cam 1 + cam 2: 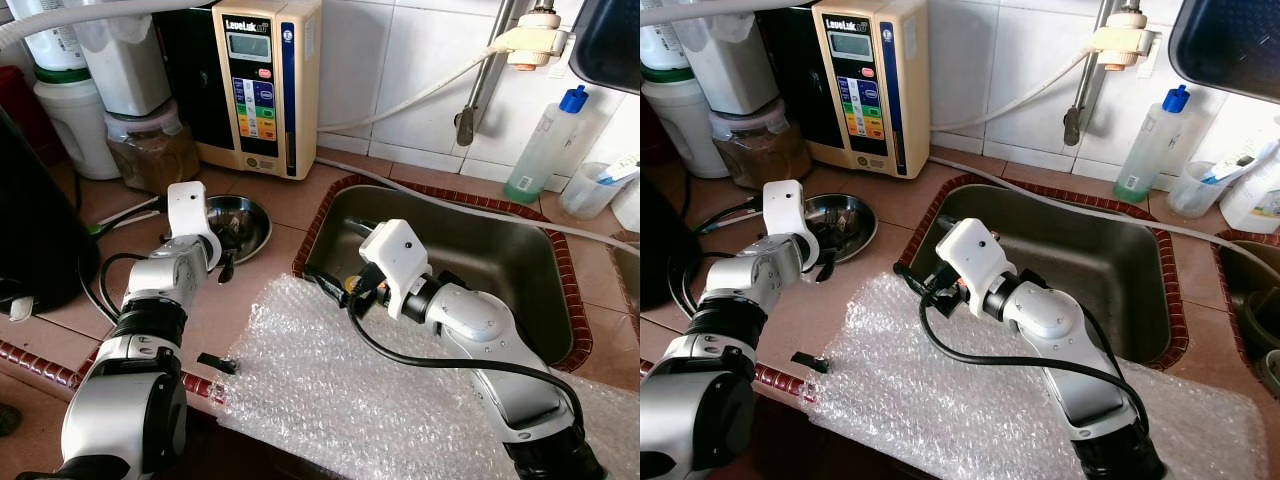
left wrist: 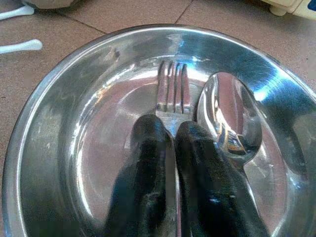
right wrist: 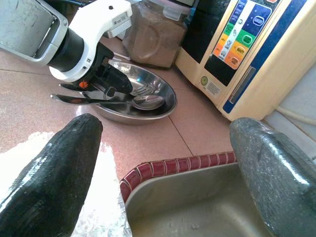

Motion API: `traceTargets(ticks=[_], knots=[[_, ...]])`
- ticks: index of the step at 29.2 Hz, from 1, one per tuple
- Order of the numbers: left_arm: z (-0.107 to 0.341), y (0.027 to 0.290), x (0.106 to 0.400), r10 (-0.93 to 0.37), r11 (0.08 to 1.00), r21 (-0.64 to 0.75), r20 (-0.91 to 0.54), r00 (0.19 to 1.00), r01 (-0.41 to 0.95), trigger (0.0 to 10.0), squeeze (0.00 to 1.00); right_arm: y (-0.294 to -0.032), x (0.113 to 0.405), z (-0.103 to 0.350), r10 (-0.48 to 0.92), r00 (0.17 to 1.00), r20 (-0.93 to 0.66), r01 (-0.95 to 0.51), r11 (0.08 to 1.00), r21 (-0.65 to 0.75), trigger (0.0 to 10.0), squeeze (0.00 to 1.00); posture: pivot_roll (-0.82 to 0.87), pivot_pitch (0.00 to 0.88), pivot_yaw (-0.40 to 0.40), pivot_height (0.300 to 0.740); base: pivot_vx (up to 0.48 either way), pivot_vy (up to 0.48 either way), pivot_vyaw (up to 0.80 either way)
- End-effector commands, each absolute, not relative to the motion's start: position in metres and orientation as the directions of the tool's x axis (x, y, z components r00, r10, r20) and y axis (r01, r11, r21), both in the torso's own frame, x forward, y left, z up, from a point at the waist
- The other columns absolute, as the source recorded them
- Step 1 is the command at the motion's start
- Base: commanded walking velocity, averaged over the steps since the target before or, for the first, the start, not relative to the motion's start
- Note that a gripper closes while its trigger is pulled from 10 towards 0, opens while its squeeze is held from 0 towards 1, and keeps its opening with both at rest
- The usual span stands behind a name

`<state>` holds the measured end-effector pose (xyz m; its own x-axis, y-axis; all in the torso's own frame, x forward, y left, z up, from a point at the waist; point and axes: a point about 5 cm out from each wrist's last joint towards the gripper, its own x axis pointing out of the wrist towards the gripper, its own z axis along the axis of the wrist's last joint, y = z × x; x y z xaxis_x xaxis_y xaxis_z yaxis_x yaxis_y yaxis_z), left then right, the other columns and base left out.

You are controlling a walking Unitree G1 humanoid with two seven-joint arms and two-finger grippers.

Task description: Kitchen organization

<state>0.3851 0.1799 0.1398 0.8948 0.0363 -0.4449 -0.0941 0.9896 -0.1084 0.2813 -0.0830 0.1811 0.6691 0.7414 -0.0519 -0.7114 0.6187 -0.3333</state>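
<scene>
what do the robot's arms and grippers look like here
Both arms are glossy silver-white jointed shells with black bands at the joints. Each wrist ends in a white boxy housing. A loose black cable loops beside each forearm. The left gripper and right gripper each have two long, textured black fingers.

We see white tiled wall (image 1: 420,70) at 12 o'clock, terracotta tiled counter (image 1: 290,200), steel sink (image 1: 500,260) at 3 o'clock, bright daylight.
</scene>
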Motion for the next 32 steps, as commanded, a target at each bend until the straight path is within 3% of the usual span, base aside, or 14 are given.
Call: traceTargets(ticks=[1,12,26,32], knots=[[0.138,0.179,0.385,0.027,0.989,-0.116,-0.471,0.882,-0.093,0.0,0.00,-0.082,0.281,0.183,0.749,0.661,-0.051,-0.715,0.607,-0.348,10.0,0.00,-0.01,0.000,0.034,0.740,0.000,0.000,0.00],[0.142,0.186,0.386,0.062,0.990,-0.090,-0.431,0.900,-0.111,0.0,0.00,-0.083,0.282,0.183,0.748,0.661,-0.052,-0.714,0.606,-0.351,10.0,0.00,-0.01,0.000,0.027,0.740,0.000,0.000,0.00],[0.169,0.183,0.386,0.125,0.988,-0.075,-0.161,0.979,-0.139,0.0,0.00,-0.084,0.285,0.185,0.740,0.671,-0.043,-0.702,0.616,-0.358,10.0,0.00,0.00,0.000,0.016,0.740,0.000,0.000,0.00],[0.171,0.180,0.383,0.113,0.992,-0.037,-0.167,0.980,-0.120,0.0,0.00,-0.084,0.286,0.185,0.740,0.672,-0.043,-0.701,0.616,-0.359,10.0,0.00,0.00,0.000,0.017,0.740,0.000,0.000,0.00]])
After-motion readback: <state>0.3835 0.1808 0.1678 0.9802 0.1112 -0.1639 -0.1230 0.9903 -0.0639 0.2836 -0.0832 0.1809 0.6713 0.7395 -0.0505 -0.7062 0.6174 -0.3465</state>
